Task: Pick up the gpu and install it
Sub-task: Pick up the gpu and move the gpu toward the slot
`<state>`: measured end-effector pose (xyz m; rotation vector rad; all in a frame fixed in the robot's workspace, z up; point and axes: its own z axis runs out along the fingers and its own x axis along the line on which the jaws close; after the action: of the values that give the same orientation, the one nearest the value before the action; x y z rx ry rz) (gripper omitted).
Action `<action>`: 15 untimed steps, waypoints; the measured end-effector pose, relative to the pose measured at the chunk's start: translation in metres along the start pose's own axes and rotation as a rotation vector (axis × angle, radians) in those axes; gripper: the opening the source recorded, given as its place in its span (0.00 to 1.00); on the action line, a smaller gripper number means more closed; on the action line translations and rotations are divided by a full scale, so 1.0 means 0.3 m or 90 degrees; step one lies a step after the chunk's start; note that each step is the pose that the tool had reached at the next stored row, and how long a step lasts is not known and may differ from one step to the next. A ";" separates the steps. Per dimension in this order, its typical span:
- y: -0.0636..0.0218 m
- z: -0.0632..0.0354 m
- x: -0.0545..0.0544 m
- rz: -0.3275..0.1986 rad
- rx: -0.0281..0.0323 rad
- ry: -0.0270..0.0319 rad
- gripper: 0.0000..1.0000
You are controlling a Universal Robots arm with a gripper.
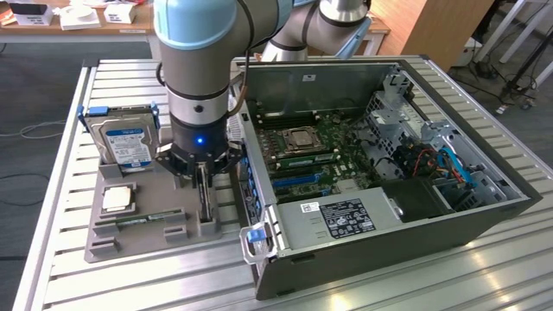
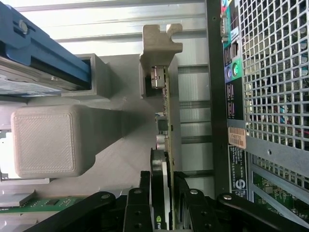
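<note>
One gripper (image 2: pixel 162 180) sits over the upright gpu (image 2: pixel 161 140) in its gray holder (image 1: pixel 129 236); whether it grips, I cannot tell.

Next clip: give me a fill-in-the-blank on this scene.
The gpu stands on ___ in the gray holder, the tool astride it.
The hard drive's side rails are ___.
The open computer case sits at the holder's exterior-view ___.
Missing: edge; blue; right.
</note>
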<state>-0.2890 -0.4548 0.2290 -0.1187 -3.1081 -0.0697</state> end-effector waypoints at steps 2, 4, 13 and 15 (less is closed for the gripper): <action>0.000 0.000 -0.002 0.000 0.0000 0.0000 0.33; 0.000 0.000 -0.003 0.000 0.0000 -0.0002 0.33; 0.000 0.000 -0.003 0.000 -0.0001 -0.0002 0.33; 0.000 0.000 -0.003 0.000 -0.0001 -0.0002 0.33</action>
<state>-0.2881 -0.4548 0.2289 -0.1184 -3.1084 -0.0700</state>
